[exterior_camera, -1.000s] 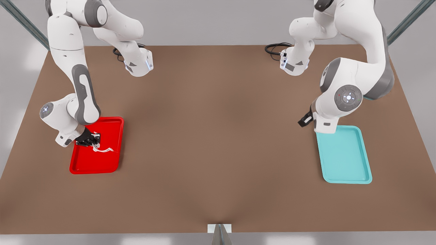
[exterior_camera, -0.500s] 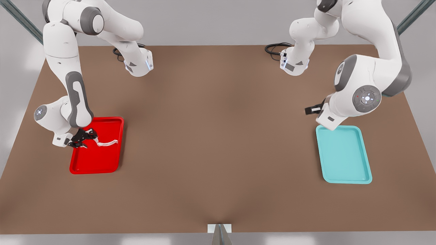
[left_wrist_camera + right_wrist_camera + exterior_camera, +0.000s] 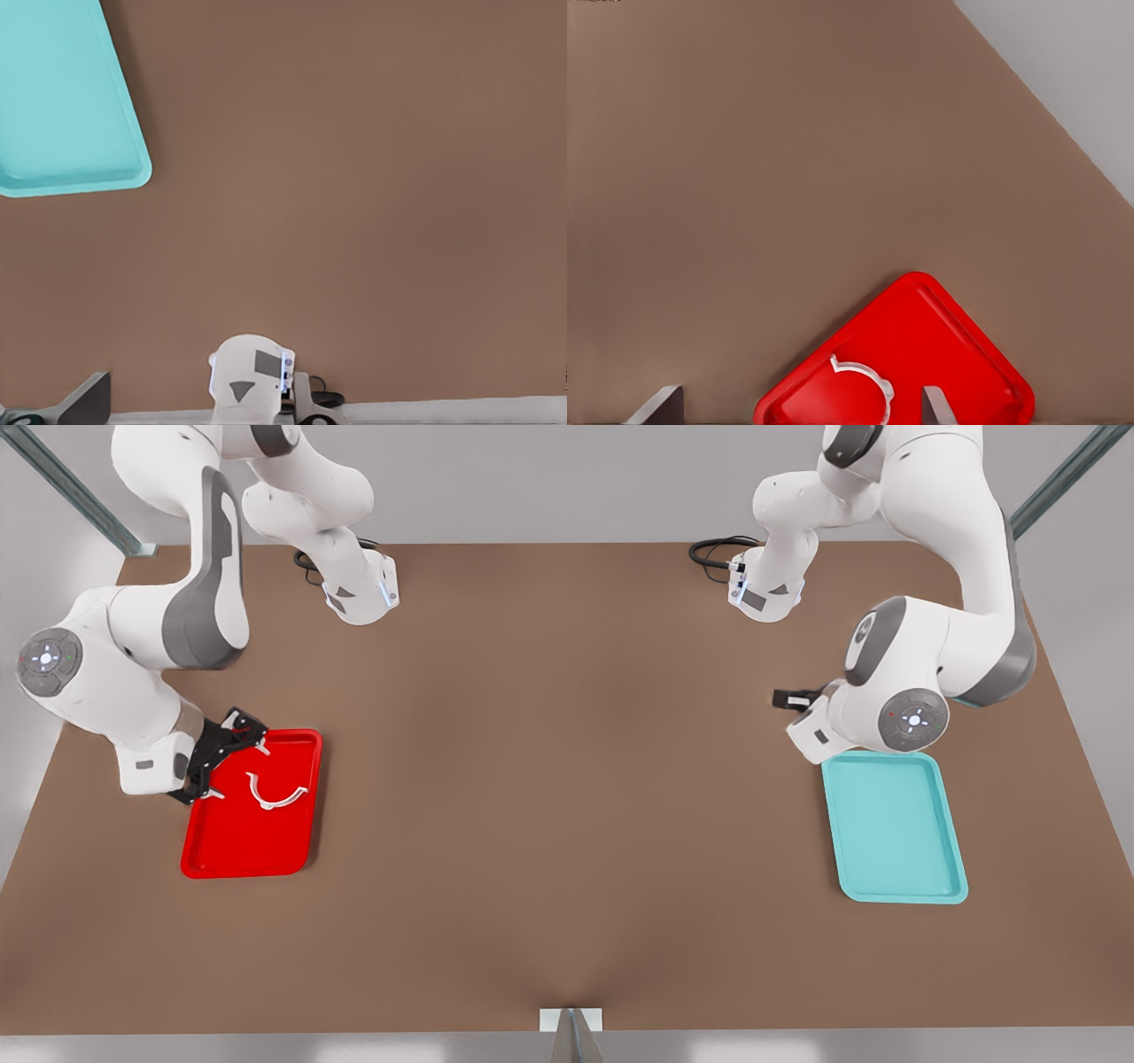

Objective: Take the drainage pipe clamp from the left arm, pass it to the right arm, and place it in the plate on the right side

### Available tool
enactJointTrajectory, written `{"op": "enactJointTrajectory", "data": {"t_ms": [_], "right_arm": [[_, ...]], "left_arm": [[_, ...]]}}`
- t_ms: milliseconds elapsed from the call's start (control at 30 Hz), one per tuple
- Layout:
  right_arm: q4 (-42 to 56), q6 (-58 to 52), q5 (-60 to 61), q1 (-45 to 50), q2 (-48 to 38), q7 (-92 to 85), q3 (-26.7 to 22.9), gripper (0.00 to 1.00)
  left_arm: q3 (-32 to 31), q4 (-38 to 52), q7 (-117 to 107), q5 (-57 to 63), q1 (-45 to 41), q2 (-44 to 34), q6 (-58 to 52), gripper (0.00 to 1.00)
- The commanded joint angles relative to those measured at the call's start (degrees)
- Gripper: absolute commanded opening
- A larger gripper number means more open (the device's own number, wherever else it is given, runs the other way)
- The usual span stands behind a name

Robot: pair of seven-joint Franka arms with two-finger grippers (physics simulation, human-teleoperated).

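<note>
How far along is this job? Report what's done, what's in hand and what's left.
Done: the drainage pipe clamp lies in the red plate, apart from the right gripper, whose fingers are open beside it. In hand: nothing that I can see. Left: probably only pulling the arms clear; the left gripper hangs near the teal tray.

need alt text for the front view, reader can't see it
A small white half-ring pipe clamp lies in a bright red rectangular tray at the front view's left, with the right gripper open just beside it. At the front view's right, the left gripper hangs near a teal rectangular tray on the brown table.
</note>
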Motion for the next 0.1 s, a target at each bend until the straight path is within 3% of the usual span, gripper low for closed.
{"op": "enactJointTrajectory", "data": {"t_ms": [0, 67], "right_arm": [[1.68, -12.04, -1.66, 0.09, -1.19, 49.97, -0.2, 1.0], [3.44, -12.74, -1.75, 0.36, -1.27, 49.8, -0.03, 1.0]], "left_arm": [[0.15, 0.32, 10.66, -1.69, 2.25, 2.26, -5.04, 1.0], [0.42, 1.54, 12.14, -2.57, 13.21, 14.54, -16.46, 1.0]]}}
